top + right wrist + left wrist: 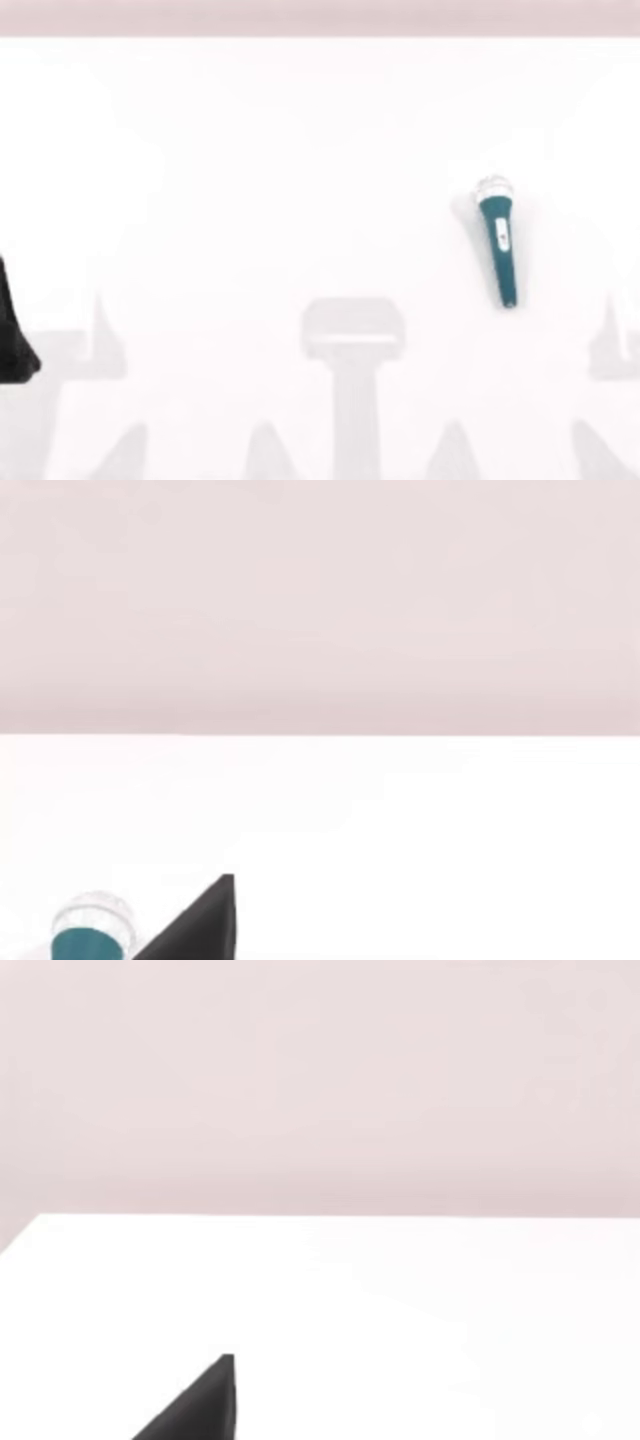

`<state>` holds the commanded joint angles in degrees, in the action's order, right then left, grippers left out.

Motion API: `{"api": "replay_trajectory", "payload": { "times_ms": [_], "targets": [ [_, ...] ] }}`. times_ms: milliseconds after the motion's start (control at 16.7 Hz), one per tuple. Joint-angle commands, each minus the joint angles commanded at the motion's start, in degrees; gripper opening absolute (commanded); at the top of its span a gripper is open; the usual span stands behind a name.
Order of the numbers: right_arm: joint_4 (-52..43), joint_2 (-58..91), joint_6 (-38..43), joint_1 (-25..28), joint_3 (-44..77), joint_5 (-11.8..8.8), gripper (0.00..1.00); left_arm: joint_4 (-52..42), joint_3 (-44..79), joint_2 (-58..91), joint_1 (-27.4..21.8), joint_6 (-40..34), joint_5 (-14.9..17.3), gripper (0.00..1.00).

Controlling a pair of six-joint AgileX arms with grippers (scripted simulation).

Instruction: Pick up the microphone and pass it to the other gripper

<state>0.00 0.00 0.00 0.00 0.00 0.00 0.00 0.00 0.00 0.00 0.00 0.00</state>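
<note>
Mic [497,240] flat on the table [300,160], on the right side, well away from every edge; round silver head toward the far edge, teal handle toward the near edge, tail leaning a little to the right; white switch [501,235] with its red dot facing up. Not yet lifted, by the look of it; not touched by anything.

Lying on its side, so likely to roll a bit if bumped; handle long and thin, so probably the best place to pinch; best to leave the head end free for the handover.

Right gripper [205,925] still away from the mic, off to its right; only one black tip showing in the right wrist view, with the mic head showing to its left; cannot tell if open or closed; not seen in the top view at all. Probably first to grab, being on the same side as the mic.

Left arm [12,335] at the left edge of the top view, far from the mic; only a dark bit showing. Left gripper [205,1405] over bare table in its own view, one black tip showing; cannot tell if open or closed; seems to be waiting.

Nothing else on the table but soft grey shadows [352,330] along the near edge; pale pink wall [320,15] behind the far edge. Nothing between the mic and the middle of the table, so an open path for the pass, it seems.
</note>
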Motion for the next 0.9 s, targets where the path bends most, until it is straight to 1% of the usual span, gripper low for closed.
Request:
{"api": "replay_trajectory", "payload": {
  "times_ms": [240, 420, 600, 900],
  "targets": [
    [-1.16, 1.74, 0.53, 0.55, 1.74, -0.01, 1.0, 0.0, 0.0, 0.0, 0.0, 0.0, 0.0, 1.0],
    [-5.54, 8.95, 2.55, 2.44, 8.55, 0.13, 1.0, 0.0, 0.0, 0.0, 0.0, 0.0, 0.0, 1.0],
    [-12.39, 21.62, 5.6, 5.18, 18.89, 0.5, 1.0, 0.0, 0.0, 0.0, 0.0, 0.0, 0.0, 1.0],
    [-27.03, 51.84, 11.72, 10.84, 39.42, 1.25, 1.0, 0.0, 0.0, 0.0, 0.0, 0.0, 0.0, 1.0]
  ]
}}
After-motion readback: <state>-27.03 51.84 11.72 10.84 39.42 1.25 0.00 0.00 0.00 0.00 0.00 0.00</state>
